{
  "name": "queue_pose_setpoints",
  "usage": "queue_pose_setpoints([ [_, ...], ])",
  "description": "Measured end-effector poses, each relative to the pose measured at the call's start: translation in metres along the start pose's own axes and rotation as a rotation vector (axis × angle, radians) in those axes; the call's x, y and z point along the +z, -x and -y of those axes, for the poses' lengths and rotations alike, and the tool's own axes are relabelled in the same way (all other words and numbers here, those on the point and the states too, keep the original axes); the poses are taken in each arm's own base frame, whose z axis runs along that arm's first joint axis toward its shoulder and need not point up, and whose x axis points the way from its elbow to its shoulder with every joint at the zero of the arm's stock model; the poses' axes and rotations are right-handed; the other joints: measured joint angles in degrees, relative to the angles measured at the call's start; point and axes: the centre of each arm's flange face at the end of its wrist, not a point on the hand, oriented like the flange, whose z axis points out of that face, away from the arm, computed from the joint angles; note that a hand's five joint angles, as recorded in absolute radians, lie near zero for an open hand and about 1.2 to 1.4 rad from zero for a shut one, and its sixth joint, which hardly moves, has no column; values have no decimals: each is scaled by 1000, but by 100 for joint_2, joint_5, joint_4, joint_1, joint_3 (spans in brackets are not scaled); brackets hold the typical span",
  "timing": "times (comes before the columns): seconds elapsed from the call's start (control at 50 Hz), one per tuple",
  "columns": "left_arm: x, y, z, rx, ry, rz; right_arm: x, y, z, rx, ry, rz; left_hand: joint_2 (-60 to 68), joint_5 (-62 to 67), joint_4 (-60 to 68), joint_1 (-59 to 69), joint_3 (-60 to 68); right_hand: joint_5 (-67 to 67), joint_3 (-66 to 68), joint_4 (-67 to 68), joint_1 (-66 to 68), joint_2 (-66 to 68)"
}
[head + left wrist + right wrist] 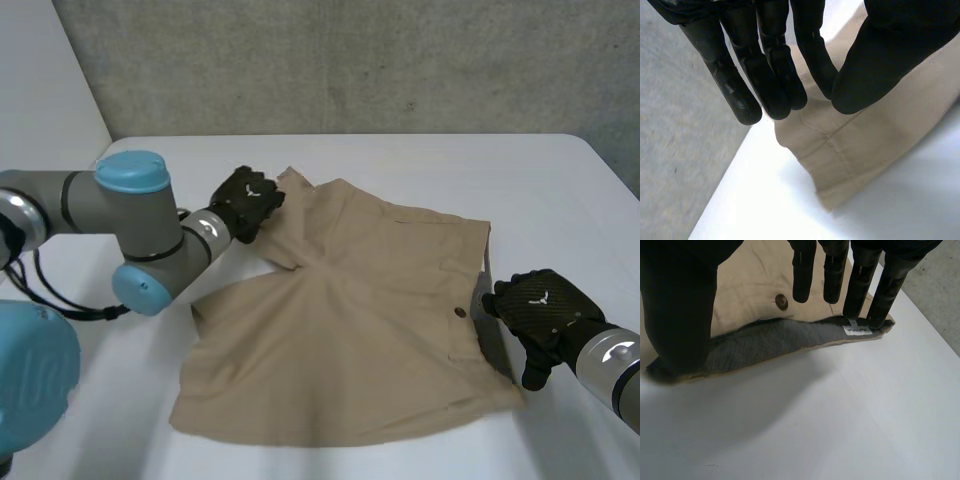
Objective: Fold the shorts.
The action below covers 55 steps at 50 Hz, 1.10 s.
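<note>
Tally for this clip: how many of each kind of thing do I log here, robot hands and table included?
Tan shorts: 1
Black robot hands: 2, the left hand and the right hand
White table: 1
Total: 4

Soft, even, fairly bright light over the white table (420, 165), faint shadow edging the shorts (350, 340).

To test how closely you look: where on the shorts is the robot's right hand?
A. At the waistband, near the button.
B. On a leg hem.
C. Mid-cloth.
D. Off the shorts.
A: the right hand reaches the waistband of the shorts, beside the button.
</note>
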Motion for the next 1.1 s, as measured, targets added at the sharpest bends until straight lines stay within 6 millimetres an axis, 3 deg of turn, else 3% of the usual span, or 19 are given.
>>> queue_pose_setpoints([
  [0.28,-46,1,-22,62,303,101,-1,2,-2,3,6,5,0,0,1,0,0,1,0,0,0,0],
  [0.4,-55,-11,-14,31,328,103,-1,2,-2,4,8,7,-444,-156,-407,-214,-377,4,0,0,0,0],
  [0.42,-61,-18,-5,-7,318,97,-1,2,-3,5,9,7,-1865,-1557,-1866,-1786,-1808,5,0,0,0,0],
  [0.48,-64,-19,2,-36,304,98,-1,3,-3,5,9,7,-2338,-2020,-2317,-2184,-2247,5,0,0,0,0],
  [0.64,-72,3,28,-126,225,172,-4,1,1,6,-10,-3,-3025,-2761,-3032,-2698,-2968,6,0,0,-1,0],
  [0.8,-91,16,35,-203,214,211,-11,8,8,12,-58,45,-3444,-3202,-3454,-3145,-3389,-53,0,0,-19,0],
  [0.96,-143,8,40,-293,239,210,-21,22,10,35,-56,165,-5007,-4779,-5036,-4678,-4940,-48,0,0,-10,0],
  [1.0,-148,7,40,-298,240,209,-22,23,10,37,-52,174,-5090,-4867,-5110,-4762,-5023,-43,0,0,-7,0],
  [1.1,-182,-7,40,-335,257,195,-22,28,5,41,-33,199,-5300,-5071,-5294,-4883,-5233,168,342,320,168,225],
])
